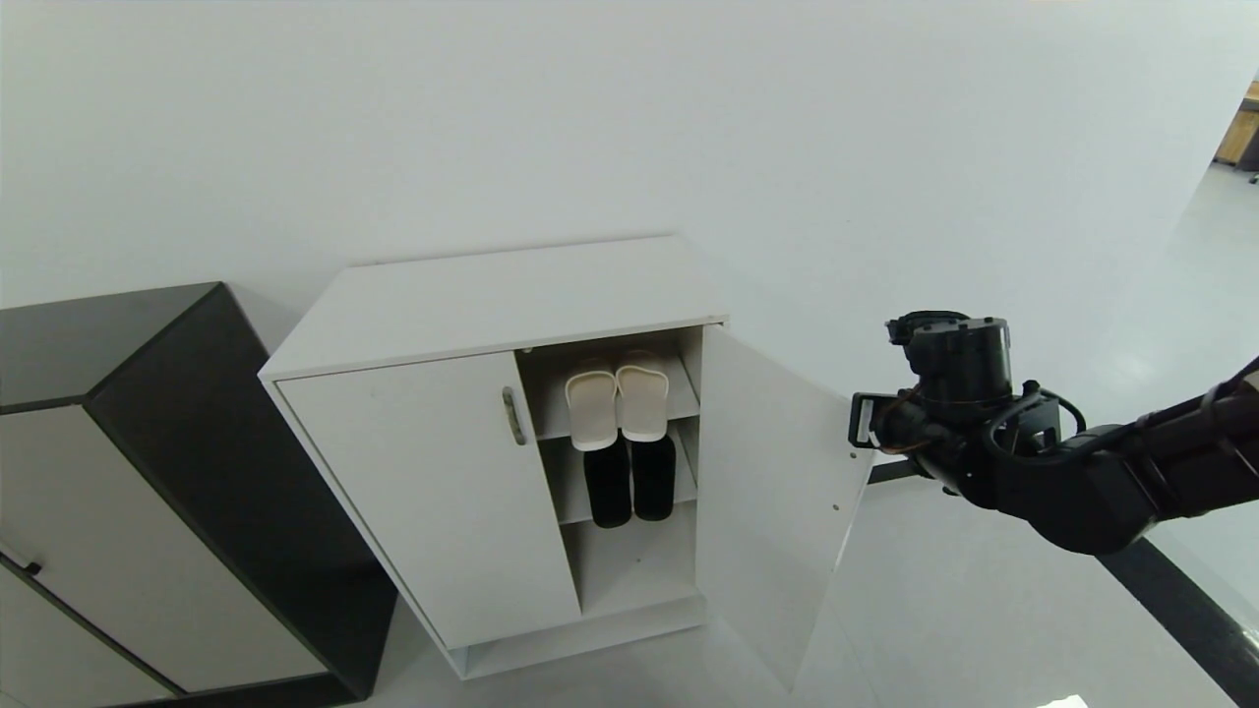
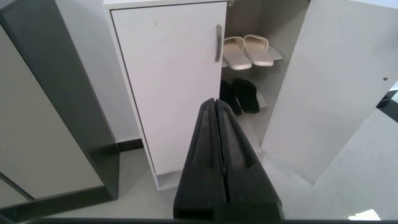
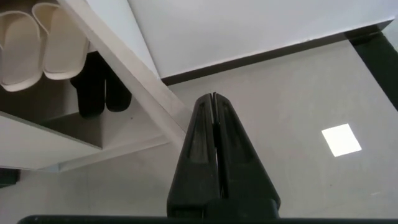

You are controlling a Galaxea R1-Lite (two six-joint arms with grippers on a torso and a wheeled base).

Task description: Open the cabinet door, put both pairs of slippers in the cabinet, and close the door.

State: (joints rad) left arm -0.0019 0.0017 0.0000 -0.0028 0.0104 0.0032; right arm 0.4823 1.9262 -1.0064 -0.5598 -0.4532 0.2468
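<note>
The white cabinet (image 1: 492, 305) stands against the wall with its left door (image 1: 433, 492) closed and its right door (image 1: 777, 492) swung open. White slippers (image 1: 618, 403) lie on the upper shelf, and black slippers (image 1: 629, 480) on the shelf below. My right gripper (image 1: 864, 421) is beside the open door's outer edge, shut and holding nothing. In the right wrist view that gripper (image 3: 214, 96) sits just off the door edge (image 3: 124, 68), with the white slippers (image 3: 40, 43) and black slippers (image 3: 99, 93) beyond. My left gripper (image 2: 216, 102) is shut and empty, facing the closed door's handle (image 2: 218, 42).
A black-sided cabinet (image 1: 148, 442) stands close on the white one's left. A dark floor stripe (image 1: 1180, 610) runs under my right arm. Open floor lies in front of the cabinet and to its right.
</note>
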